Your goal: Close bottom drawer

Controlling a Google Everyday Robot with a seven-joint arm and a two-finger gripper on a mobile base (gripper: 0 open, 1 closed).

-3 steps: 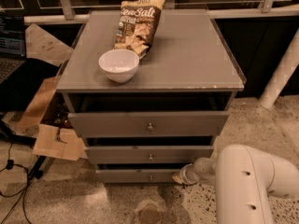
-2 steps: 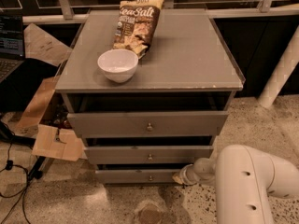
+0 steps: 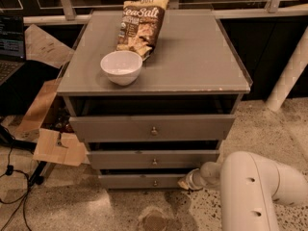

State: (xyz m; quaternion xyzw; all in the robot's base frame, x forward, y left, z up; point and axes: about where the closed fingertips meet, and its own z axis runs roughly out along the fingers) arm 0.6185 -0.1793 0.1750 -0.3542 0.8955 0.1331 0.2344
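Note:
The bottom drawer [image 3: 144,181] is the lowest grey front of the cabinet, with a small round knob [image 3: 155,182]. It stands slightly out, with a dark gap above it. My gripper [image 3: 186,182] is at the drawer front's right end, low near the floor, at the end of my white arm [image 3: 255,191] that comes in from the lower right. The gripper tip seems to touch the drawer front's right edge.
The middle drawer [image 3: 153,159] and top drawer [image 3: 152,127] also stand a little open. A white bowl [image 3: 121,67] and a chip bag [image 3: 140,22] lie on the cabinet top. Cardboard [image 3: 53,146] and cables lie at the left; a white post [image 3: 288,71] stands at the right.

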